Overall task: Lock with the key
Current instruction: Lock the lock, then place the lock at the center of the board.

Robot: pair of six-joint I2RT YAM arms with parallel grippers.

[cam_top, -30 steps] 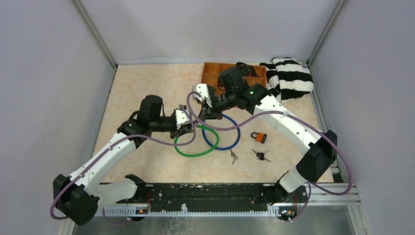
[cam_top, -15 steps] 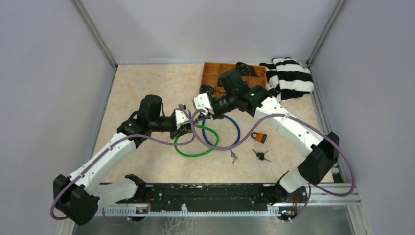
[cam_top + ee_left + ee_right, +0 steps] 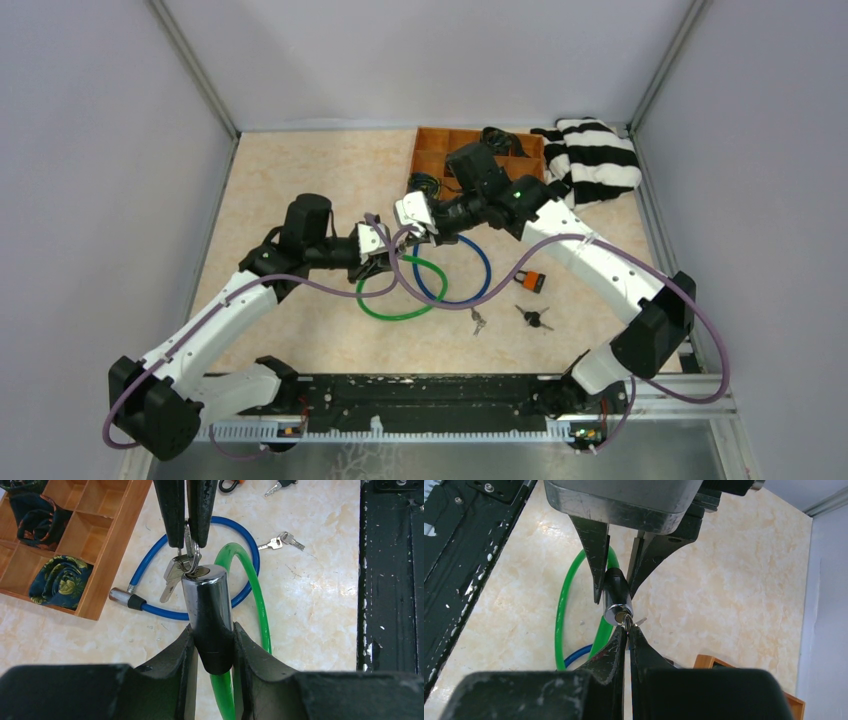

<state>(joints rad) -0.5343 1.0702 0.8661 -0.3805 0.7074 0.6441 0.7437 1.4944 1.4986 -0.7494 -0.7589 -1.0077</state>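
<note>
Mid-table, both arms meet above the green cable [image 3: 260,620].

- Left gripper [image 3: 212,628]: jaws partly closed, clamped on the black lower half of the lock cylinder [image 3: 207,597], chrome end raised off the table [image 3: 300,180] and facing the other arm.
- Right gripper [image 3: 626,631]: fingers pressed fully together, pinching the key [image 3: 190,555], whose tip sits at the cylinder's keyhole; a spare key hangs from the ring.
- Blue cable lock [image 3: 150,565] lies under and beside the green loop.
- Orange padlock [image 3: 530,281] and two loose key sets [image 3: 477,320] rest to the right, well apart from the grippers.
- Wooden tray [image 3: 430,150] at the far edge.
</note>
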